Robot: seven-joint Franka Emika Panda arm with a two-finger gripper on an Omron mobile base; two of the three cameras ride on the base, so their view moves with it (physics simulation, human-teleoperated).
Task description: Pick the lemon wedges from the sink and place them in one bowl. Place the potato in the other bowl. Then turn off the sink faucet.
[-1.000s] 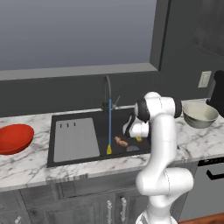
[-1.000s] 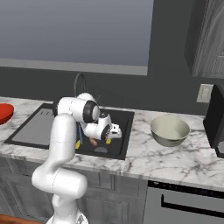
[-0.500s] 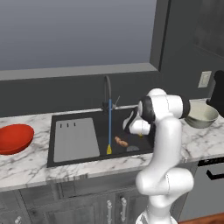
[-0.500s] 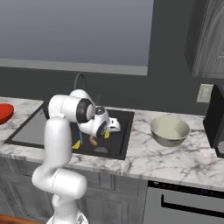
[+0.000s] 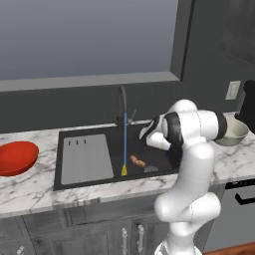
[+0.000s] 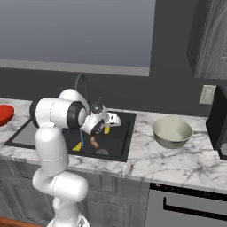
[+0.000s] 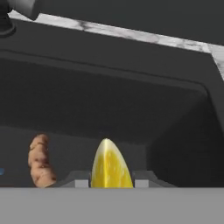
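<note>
I saw the gripper (image 7: 111, 183) pinching one lemon wedge (image 7: 111, 166) between its fingertips, held above the floor of the black sink (image 5: 164, 154); from the right base camera the same wedge (image 6: 107, 130) showed yellow just under the hand. The second lemon wedge (image 5: 124, 171) lay on the basin floor at the foot of the blue water stream from the faucet (image 5: 122, 104), with the potato (image 5: 138, 161) just beside it. The red bowl (image 5: 17, 157) sat on the marble counter (image 5: 30, 187) left of the sink and the grey-beige bowl (image 6: 172, 131) on the right, well apart from each other.
</note>
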